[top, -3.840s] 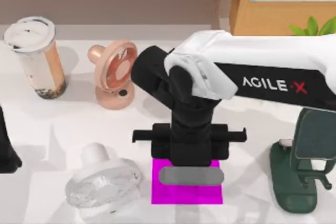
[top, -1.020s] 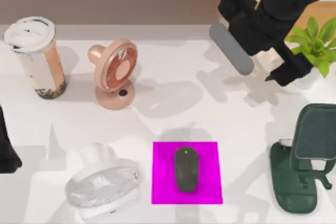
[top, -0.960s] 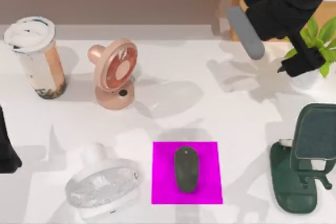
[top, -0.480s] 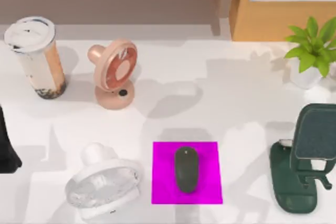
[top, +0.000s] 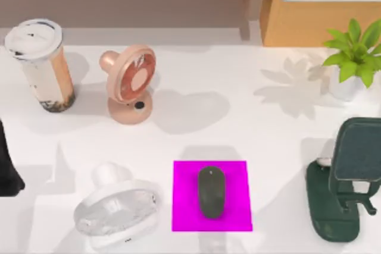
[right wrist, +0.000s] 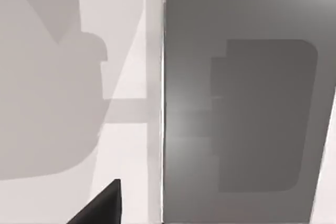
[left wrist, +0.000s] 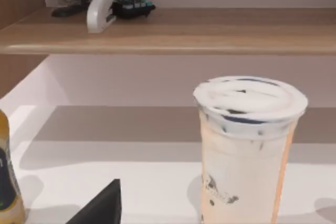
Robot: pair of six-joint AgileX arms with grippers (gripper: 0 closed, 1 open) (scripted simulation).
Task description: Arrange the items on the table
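The mouse (top: 211, 192) is sitting square in the middle of the magenta mat (top: 184, 206), lengthwise and tidy, which reads as a finished placement, the mat giving it a marked spot near the front of the worktop (top: 238, 129). Over at the right edge, the dark green phone stand (top: 330, 206) is standing empty, its back plate tilted back. The cup (top: 40, 63) is standing upright at the far left, lid on, with a creamy brownish drink visible through its wall in the left wrist view (left wrist: 247, 150); it is well apart from everything arranged, so I judge it stays where it is. A pink fan (top: 130, 84) is standing beside it, and a white fan (top: 116, 209) is standing just left of the mat, with a potted plant (top: 351, 52) at the far right. The left arm (top: 7, 165) is waiting at the left edge, its camera looking straight at the cup, and whether the left claw is open or closed, I cannot tell. The right wrist camera is looking at a grey panel (right wrist: 241, 103), and the right claw's state cannot be told either.
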